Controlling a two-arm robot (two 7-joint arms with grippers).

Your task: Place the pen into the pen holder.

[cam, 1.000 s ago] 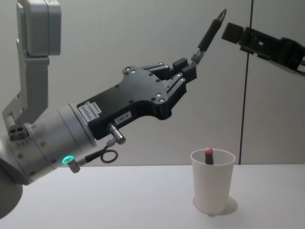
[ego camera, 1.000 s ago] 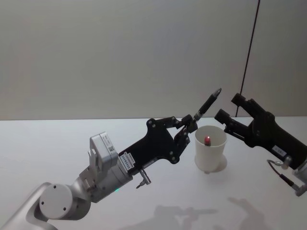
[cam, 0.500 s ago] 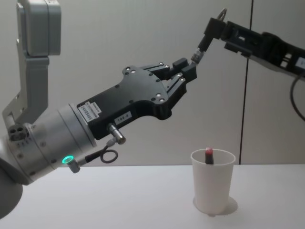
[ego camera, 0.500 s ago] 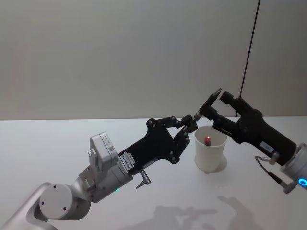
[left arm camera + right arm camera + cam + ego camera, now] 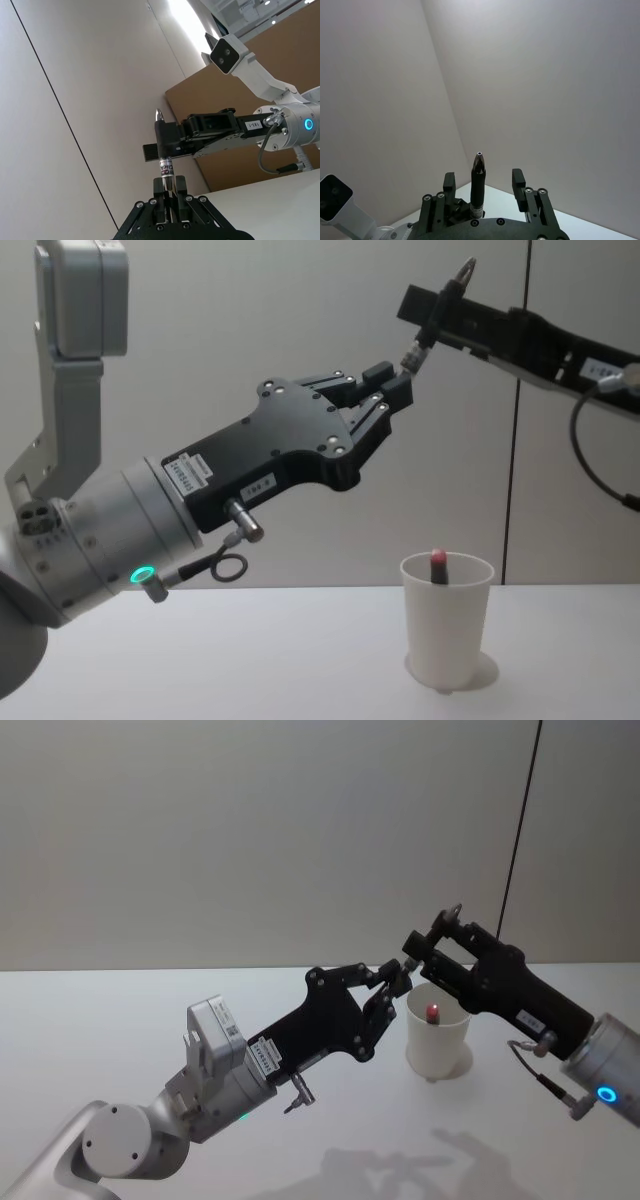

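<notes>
A black pen (image 5: 421, 343) with a silver tip points up and to the right, high above the table. My left gripper (image 5: 391, 387) is shut on its lower end. My right gripper (image 5: 430, 305) has come in from the right and is open, with a finger on either side of the pen's upper shaft. In the right wrist view the pen (image 5: 478, 182) stands between the spread fingers, closer to one of them. The pen holder (image 5: 437, 1042), a white paper cup, stands on the table below both grippers. A red-capped pen (image 5: 433, 1012) sits inside it.
The white table (image 5: 140, 1020) stretches out to the left of and in front of the cup. A plain wall with a dark vertical seam (image 5: 523, 830) stands behind. My left arm's grey wrist (image 5: 215, 1070) reaches in low from the left.
My right gripper has swung in to the left and now straddles the pen's upper part. The left gripper and the pen have stayed still.
</notes>
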